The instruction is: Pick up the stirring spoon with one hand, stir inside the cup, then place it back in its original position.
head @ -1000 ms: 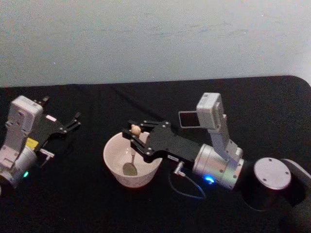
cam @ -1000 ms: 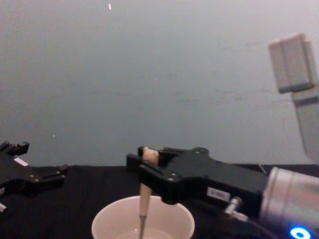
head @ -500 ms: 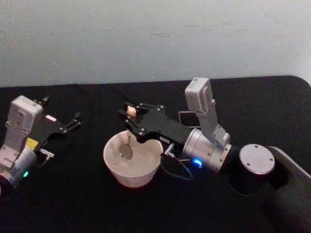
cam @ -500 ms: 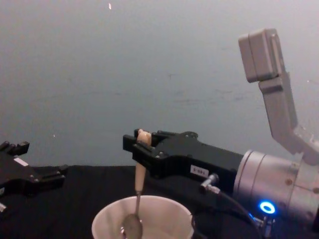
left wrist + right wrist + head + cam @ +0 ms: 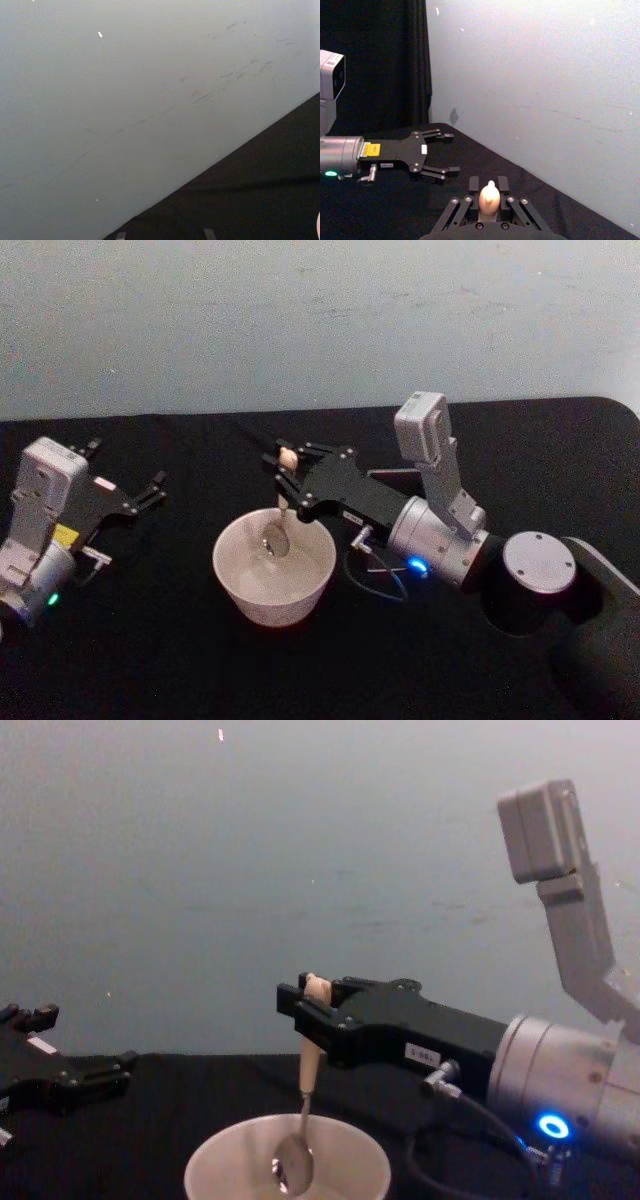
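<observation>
In the middle of the head view, the right hand [image 5: 284, 464] is closed on the pale handle of the spoon [image 5: 274, 539], just below its knobby tip. The spoon hangs almost upright, its shiny bowl dipping inside the rim of the cream cup [image 5: 268, 606], toward the far side. Whether it touches the cup's wall cannot be told. At the left edge, the left hand [image 5: 150, 491] lies low over the black desk [image 5: 150, 665], fingers spread and holding nothing, well apart from the cup.
</observation>
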Robot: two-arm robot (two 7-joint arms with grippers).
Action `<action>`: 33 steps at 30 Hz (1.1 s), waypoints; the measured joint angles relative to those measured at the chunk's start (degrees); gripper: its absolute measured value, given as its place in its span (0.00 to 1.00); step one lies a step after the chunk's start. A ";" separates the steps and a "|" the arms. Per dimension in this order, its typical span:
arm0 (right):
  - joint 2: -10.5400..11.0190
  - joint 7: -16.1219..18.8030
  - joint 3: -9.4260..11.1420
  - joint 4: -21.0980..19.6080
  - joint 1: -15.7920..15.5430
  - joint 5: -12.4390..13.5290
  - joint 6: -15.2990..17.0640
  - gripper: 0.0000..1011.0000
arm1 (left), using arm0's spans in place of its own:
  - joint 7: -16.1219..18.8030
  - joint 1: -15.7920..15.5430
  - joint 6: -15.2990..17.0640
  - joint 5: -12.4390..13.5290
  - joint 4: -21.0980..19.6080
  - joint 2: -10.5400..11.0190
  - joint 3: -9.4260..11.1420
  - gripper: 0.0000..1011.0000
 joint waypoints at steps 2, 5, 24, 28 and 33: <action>0.29 -0.02 0.27 -0.29 -0.19 -0.05 0.04 0.21 | 0.00 0.00 0.00 0.00 0.00 0.00 0.00 0.99; 0.92 -0.02 0.74 -1.02 -0.64 -0.05 0.10 0.21 | 0.00 0.00 0.00 0.00 0.00 0.00 0.00 0.99; 6.24 2.19 1.39 -9.81 -7.24 2.00 2.06 0.21 | 0.00 0.00 0.00 0.00 0.00 0.00 0.00 0.99; 5.98 2.47 0.42 -10.35 -7.60 2.31 2.46 0.21 | 0.00 0.00 0.00 0.00 0.00 0.00 0.00 0.99; 4.38 2.10 -0.76 -9.60 -6.89 2.34 2.82 0.21 | 0.00 0.00 0.00 0.00 0.00 0.00 0.00 0.99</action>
